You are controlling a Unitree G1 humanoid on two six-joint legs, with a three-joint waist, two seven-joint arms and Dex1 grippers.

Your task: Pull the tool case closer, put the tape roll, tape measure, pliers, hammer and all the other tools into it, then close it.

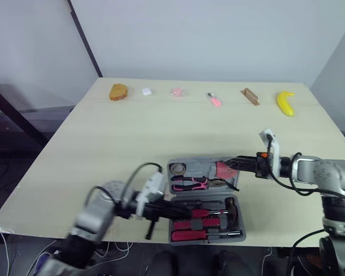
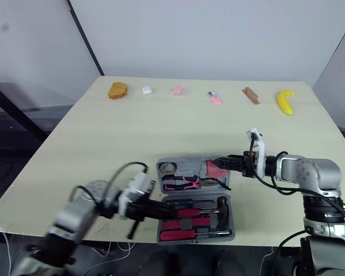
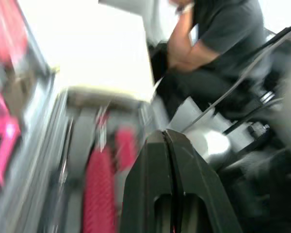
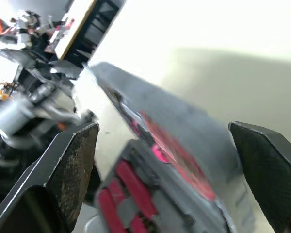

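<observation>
The grey tool case (image 1: 236, 198) lies open near the table's front edge. Its far half holds a tape roll (image 1: 177, 169), pink-handled pliers (image 1: 188, 184) and a red item (image 1: 224, 170). The near half holds a hammer (image 1: 230, 208) and red-handled tools (image 1: 195, 225). My left gripper (image 1: 181, 211) is shut and empty, reaching over the near half from the left; its wrist view shows closed fingertips (image 3: 157, 145) above a red handle (image 3: 99, 184). My right gripper (image 1: 225, 165) is open at the case's far right corner, its fingers (image 4: 72, 165) spread around the grey wall (image 4: 150, 107) and the red item (image 4: 179, 155).
Along the table's far edge lie a piece of bread (image 1: 118, 91), a white item (image 1: 146, 91), a pink item (image 1: 177, 92), a small pink tool (image 1: 214, 99), a wooden block (image 1: 250, 96) and a banana (image 1: 286, 102). A person (image 3: 218, 43) sits on the near side of the table.
</observation>
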